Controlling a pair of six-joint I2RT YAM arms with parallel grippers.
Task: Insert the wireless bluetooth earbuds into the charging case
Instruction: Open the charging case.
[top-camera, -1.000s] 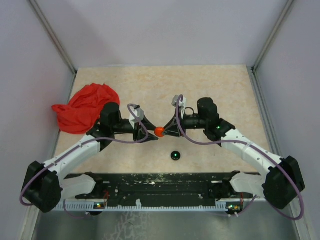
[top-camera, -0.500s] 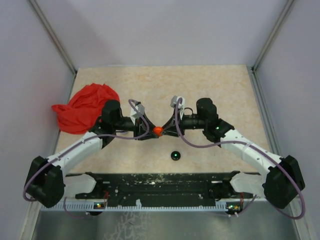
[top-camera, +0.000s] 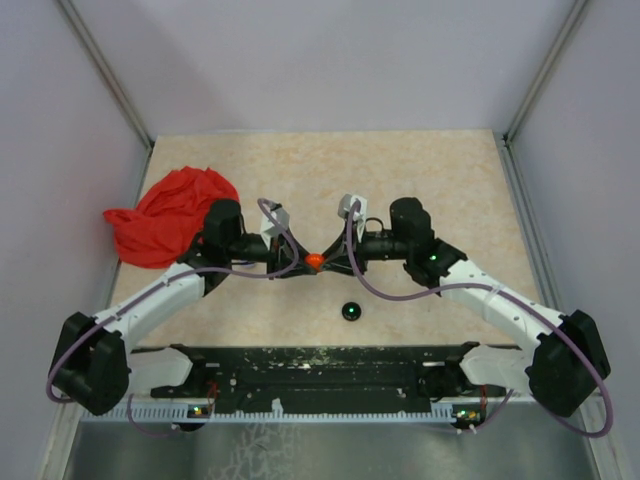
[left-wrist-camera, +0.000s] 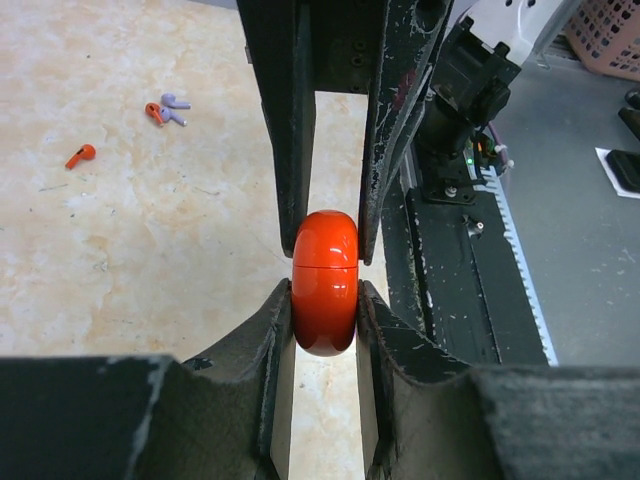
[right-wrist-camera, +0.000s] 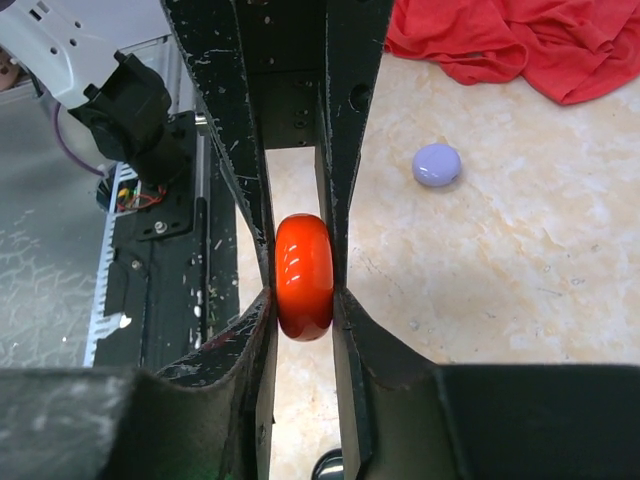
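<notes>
- Step in hand: the orange case (left-wrist-camera: 325, 283) is pinched from both ends, centre of the top view. The left fingers (left-wrist-camera: 277, 318) and right fingers (right-wrist-camera: 345, 315) are each closed tight on it.
- The lid looks shut, with a seam line across the shell.
- Earbuds (left-wrist-camera: 81, 155) lie loose on the bench (top-camera: 420, 170), upper left of the left wrist view, well apart from the case.
- Next move, by my reading: one side holds firm while the other works the lid open, then an earbud is fetched.
- No brand or writing can be read.

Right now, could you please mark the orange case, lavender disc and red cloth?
orange case (left-wrist-camera: 325, 266), left wrist view, seam
lavender disc (right-wrist-camera: 437, 164), right wrist view, top
red cloth (top-camera: 170, 215), top external view, centre
</notes>
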